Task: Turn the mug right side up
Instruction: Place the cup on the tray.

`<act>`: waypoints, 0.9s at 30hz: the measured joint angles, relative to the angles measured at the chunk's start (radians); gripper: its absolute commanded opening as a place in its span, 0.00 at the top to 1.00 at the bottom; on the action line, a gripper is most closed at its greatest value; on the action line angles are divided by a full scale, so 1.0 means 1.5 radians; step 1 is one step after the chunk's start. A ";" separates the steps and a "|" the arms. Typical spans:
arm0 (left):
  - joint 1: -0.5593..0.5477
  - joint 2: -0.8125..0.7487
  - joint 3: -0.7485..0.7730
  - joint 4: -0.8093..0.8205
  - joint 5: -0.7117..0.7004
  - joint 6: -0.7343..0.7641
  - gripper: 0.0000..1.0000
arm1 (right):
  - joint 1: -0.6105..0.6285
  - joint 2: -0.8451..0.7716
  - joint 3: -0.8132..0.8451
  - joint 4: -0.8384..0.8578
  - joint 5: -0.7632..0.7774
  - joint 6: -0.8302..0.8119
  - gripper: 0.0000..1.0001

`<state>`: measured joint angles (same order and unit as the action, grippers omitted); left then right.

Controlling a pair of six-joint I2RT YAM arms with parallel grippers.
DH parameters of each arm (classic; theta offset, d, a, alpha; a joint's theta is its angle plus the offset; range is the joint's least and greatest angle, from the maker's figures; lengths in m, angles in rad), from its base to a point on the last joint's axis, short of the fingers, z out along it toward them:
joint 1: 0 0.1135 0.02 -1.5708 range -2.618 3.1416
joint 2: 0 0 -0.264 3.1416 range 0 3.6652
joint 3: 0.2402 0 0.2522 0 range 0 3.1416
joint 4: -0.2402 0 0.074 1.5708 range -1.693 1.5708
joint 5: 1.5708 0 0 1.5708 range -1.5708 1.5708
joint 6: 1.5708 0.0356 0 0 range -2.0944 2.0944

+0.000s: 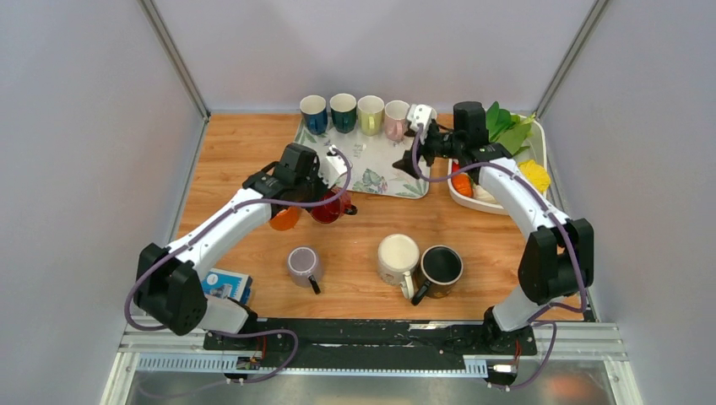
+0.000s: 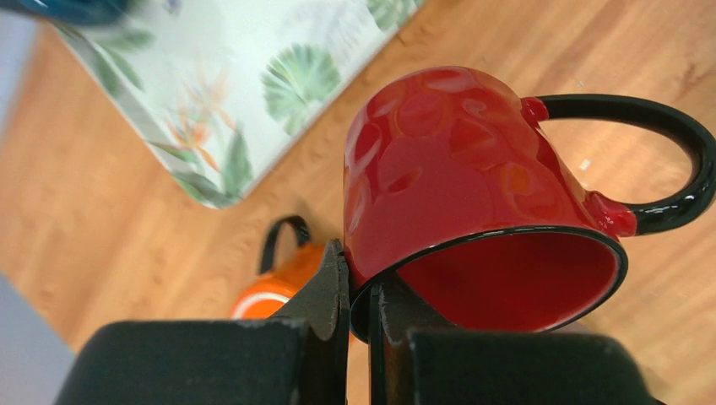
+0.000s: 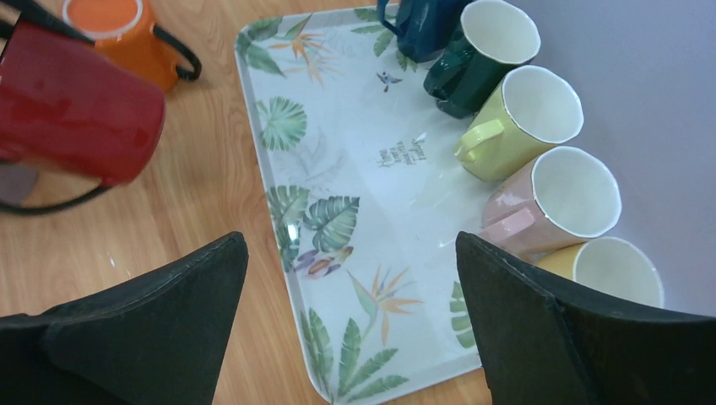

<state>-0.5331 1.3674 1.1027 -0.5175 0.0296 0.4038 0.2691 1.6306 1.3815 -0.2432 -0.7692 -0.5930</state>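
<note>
One red mug (image 2: 456, 169) tilts, rim clenched in left claw (image 2: 359, 283); right claw (image 3: 348, 245) gapes above tray (image 3: 338, 152).

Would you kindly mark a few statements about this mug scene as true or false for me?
1. The left fingers are shut on the rim of the red mug. True.
2. The right fingers grip the pink mug. False: they are wide open and hold nothing, above the tray.
3. The red mug stands on the tray. False: it is held tilted over the wooden table, beside the tray.
4. The dark green mug stands with its opening up. True.
</note>
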 measured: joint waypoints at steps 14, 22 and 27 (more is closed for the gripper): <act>0.057 0.184 0.189 -0.182 0.116 -0.154 1.00 | 0.221 -0.001 -0.064 -0.184 0.111 -0.294 0.22; 0.058 0.215 0.236 -0.212 0.131 -0.171 1.00 | 0.260 0.083 0.004 -0.199 0.168 -0.311 0.44; 0.060 0.222 0.241 -0.230 0.136 -0.179 1.00 | 0.281 0.109 0.032 -0.201 0.196 -0.327 0.75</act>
<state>-0.4438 1.7000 1.4647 -0.8631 0.2333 0.1352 0.6907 1.7939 1.4296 -0.5449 -0.4747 -1.0828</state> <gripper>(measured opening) 0.065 0.431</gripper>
